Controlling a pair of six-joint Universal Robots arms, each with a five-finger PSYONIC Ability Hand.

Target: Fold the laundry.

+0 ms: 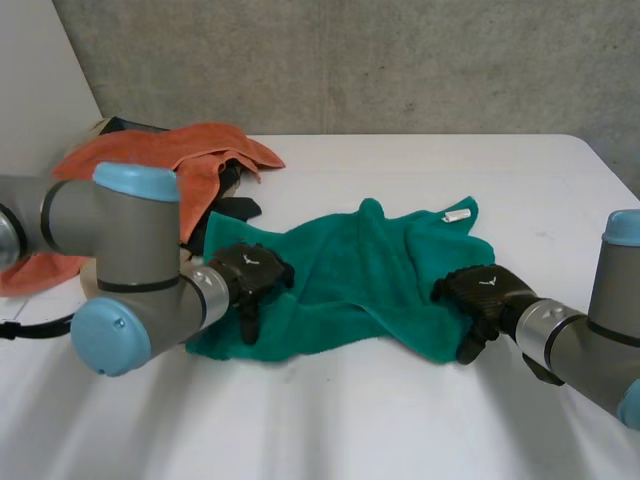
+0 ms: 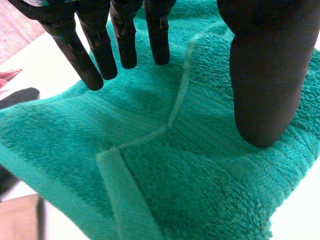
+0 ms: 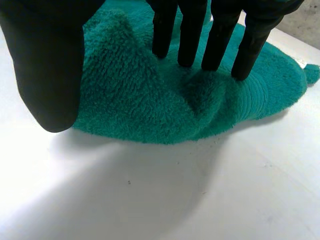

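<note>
I had the left robot hand [image 1: 250, 274] and right robot hand [image 1: 482, 294] open on opposite ends of the green towel [image 1: 350, 285]. It looked soft and limp; I'd pinch corners.

Green towel [image 1: 350, 285], rumpled, mid-table, white tag

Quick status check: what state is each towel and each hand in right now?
green towel: rumpled on the table, not yet neatly folded.
orange towel: bunched in a heap, unfolded.
left hand: open, resting on the green towel's left part.
right hand: open, straight fingers on the green towel's right edge.
</note>
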